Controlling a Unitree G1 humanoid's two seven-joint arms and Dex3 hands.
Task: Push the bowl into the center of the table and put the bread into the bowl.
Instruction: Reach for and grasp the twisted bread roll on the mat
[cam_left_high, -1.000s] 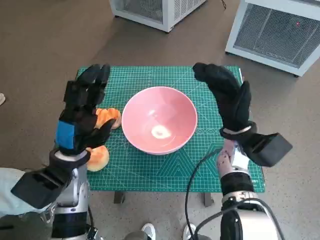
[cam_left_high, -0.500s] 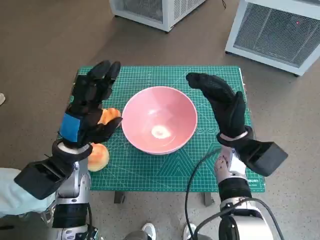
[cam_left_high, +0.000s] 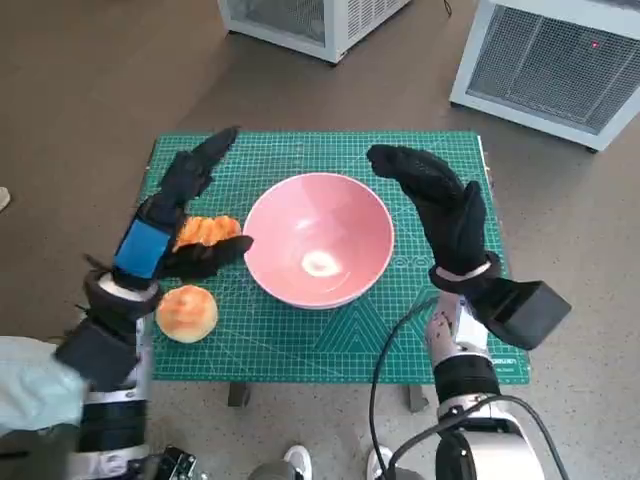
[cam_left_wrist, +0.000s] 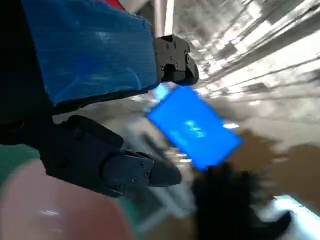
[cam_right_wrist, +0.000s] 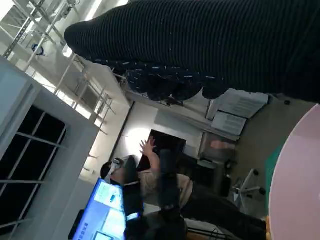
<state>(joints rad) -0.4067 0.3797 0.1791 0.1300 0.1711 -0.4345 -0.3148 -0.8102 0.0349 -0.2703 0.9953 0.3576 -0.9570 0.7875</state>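
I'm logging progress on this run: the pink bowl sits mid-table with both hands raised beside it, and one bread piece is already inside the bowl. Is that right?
Not quite. The pink bowl holds no bread; the head view shows only a pale glare spot inside. Both bread pieces lie on the green mat at the bowl's left side. The rest holds: the left hand and right hand are raised on either side, holding nothing.

Both forearms are raised, the left hand (cam_left_high: 172, 222) and right hand (cam_left_high: 437, 205) empty with fingers spread
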